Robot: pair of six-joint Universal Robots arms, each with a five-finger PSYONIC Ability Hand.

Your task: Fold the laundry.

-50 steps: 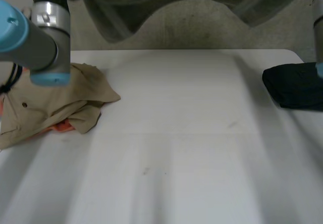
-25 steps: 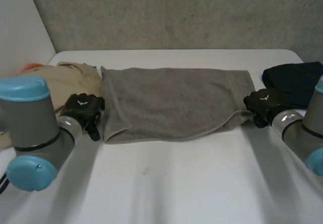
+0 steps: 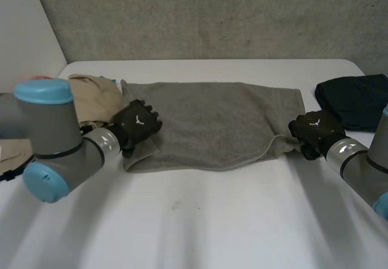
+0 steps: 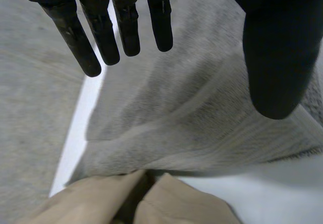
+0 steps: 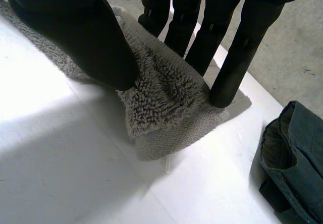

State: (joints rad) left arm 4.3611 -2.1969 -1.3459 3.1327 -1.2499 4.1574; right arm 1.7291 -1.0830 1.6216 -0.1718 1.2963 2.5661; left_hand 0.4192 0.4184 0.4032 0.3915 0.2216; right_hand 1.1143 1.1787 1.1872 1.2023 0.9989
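A grey towel (image 3: 212,123) lies spread flat across the middle of the white table (image 3: 200,220). My left hand (image 3: 137,123) hovers over the towel's left edge with straight, spread fingers (image 4: 126,22) above the grey towel (image 4: 202,123), holding nothing. My right hand (image 3: 313,131) is at the towel's near right corner. In the right wrist view its thumb and fingers (image 5: 237,57) pinch a bunched fold of the grey towel (image 5: 161,98).
A beige garment (image 3: 91,96) is heaped at the table's left end, its edge touching the towel; the beige garment (image 4: 151,201) shows beyond my left hand's fingertips. A dark folded garment (image 3: 354,99) lies at the right end, and this dark garment (image 5: 292,163) sits beside my right hand.
The towel came down from hanging in the air to lying flat on the table. My left hand let go of its edge and moved right over the towel. The right hand kept its grip.
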